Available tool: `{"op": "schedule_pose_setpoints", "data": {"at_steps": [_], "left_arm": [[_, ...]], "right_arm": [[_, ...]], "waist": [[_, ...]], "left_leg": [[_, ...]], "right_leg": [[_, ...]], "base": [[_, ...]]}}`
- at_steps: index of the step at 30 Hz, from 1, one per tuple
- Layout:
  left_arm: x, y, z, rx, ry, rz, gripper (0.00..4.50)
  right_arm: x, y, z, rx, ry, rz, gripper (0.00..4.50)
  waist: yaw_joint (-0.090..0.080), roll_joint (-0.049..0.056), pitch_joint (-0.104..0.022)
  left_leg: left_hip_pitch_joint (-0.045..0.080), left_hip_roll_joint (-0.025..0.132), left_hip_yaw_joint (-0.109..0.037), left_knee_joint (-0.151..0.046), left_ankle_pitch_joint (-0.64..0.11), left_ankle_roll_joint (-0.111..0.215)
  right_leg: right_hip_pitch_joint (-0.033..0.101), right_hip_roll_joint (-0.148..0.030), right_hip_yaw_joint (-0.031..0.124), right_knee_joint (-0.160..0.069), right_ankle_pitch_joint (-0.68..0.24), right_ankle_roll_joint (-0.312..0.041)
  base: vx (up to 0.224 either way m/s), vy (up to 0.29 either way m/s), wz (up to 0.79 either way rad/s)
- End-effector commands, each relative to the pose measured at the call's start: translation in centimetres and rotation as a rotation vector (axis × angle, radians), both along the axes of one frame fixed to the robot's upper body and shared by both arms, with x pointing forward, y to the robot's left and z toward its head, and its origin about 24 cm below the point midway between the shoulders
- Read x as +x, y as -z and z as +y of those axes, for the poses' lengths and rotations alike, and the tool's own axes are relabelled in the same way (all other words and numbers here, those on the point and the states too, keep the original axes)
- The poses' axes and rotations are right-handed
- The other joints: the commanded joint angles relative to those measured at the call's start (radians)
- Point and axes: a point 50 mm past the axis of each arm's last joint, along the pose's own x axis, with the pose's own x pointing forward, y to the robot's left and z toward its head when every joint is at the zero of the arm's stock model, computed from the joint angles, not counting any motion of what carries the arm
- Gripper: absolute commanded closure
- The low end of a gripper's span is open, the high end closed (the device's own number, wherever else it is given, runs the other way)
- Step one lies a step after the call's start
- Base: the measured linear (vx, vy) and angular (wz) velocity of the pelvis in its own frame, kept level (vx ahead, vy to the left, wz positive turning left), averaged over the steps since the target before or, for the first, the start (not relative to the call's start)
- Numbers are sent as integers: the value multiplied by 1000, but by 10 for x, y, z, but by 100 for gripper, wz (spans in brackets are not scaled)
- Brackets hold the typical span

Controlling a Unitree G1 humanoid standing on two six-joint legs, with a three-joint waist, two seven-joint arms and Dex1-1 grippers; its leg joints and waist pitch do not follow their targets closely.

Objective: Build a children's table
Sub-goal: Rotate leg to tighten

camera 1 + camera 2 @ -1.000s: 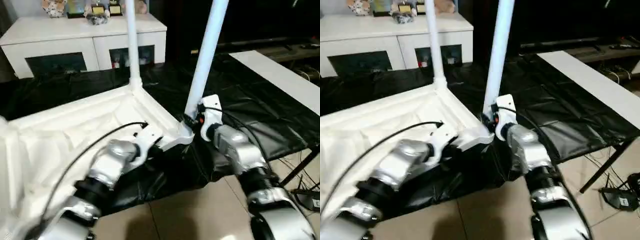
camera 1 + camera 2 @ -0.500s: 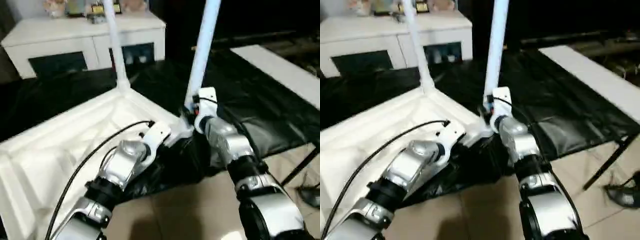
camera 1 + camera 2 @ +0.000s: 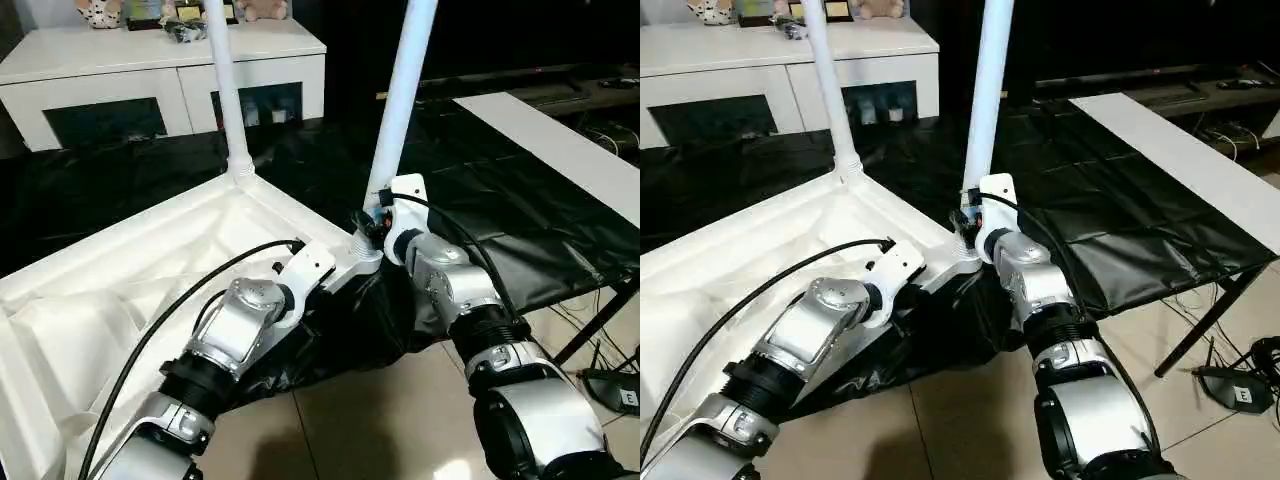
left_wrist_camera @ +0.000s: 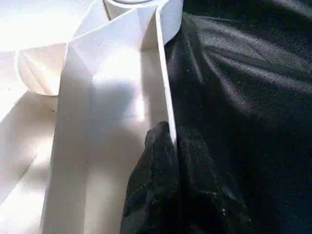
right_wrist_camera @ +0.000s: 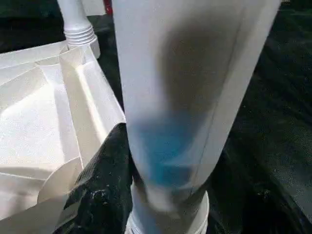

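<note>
The children's table lies upside down, its white ribbed top resting on a black sheet. One white leg stands at the far corner. A second leg rises from the near right corner, leaning slightly right. My left gripper is shut on the top's raised rim, just short of that near corner. My right gripper is shut around the base of the near leg. One black finger presses the leg's side, and the other is hidden behind it.
A white cabinet with dark glass doors stands behind, with small objects on top. The black sheet covers the work surface, which ends at tiled floor. A long white board lies at the right. Cables and a black stand leg are at the lower right.
The head view tilted and settled. The top's far corner with its leg has shifted a little left. Both grippers keep their holds on the rim and the near leg.
</note>
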Motion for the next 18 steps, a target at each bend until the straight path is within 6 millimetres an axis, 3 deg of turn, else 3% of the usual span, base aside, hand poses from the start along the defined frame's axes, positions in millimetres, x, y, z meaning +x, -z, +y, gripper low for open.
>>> {"op": "schedule_pose_setpoints", "data": {"at_steps": [1,3,5,9,11,13,14,16,17,18], "left_arm": [[7,-37,-19,-61,145,-154,450],[9,-37,-15,-52,147,-163,450],[12,-39,-10,-44,144,-171,450],[16,-42,-5,-39,134,-180,450],[17,-42,-4,-38,131,-185,450],[18,-43,-3,-39,130,-189,450],[18,-43,-3,-39,130,-189,450],[19,-44,-2,-37,127,-195,450],[20,-44,-2,-37,126,-196,450],[20,-44,-1,-37,126,-197,450]], "right_arm": [[-33,71,-14,-117,-4,296,267],[-30,66,-11,-123,-25,264,267],[-26,59,-10,-114,-27,231,267],[-21,52,-8,-75,-29,202,267],[-20,50,-8,-68,-31,197,267],[-19,49,-8,-64,-32,190,197],[-19,49,-8,-64,-32,190,197],[-18,47,-9,-63,-30,180,195],[-17,46,-9,-65,-29,177,170],[-17,46,-9,-72,-28,170,170]], "waist": [[-4,11,-15],[-5,15,-13],[-5,10,-13],[2,11,-18],[4,6,-20],[6,7,-22],[6,8,-23],[7,11,-30],[15,4,-44],[15,1,-47]], "left_leg": [[-17,42,-14,-105,-502,7],[-19,44,-16,-107,-504,5],[-20,43,-14,-106,-492,9],[-28,44,-4,-100,-354,23],[-27,45,2,-98,-326,27],[-25,45,8,-96,-311,28],[-24,46,9,-96,-301,28],[-23,47,15,-92,-259,24],[-18,47,22,-82,-190,31],[-23,44,25,-82,-149,47]], "right_leg": [[18,-64,44,-90,-409,-111],[20,-64,44,-89,-403,-113],[20,-65,46,-87,-398,-117],[29,-69,55,-77,-314,-163],[27,-67,56,-77,-314,-173],[24,-66,58,-76,-317,-181],[24,-65,58,-74,-306,-186],[23,-63,59,-70,-253,-215],[23,-61,62,-57,-154,-236],[27,-55,61,-50,-109,-251]], "base": [[0,0,0],[0,0,0],[0,0,0],[0,0,0],[0,0,0],[0,0,0],[0,0,0],[0,0,0],[51,-16,13],[51,-16,13]]}}
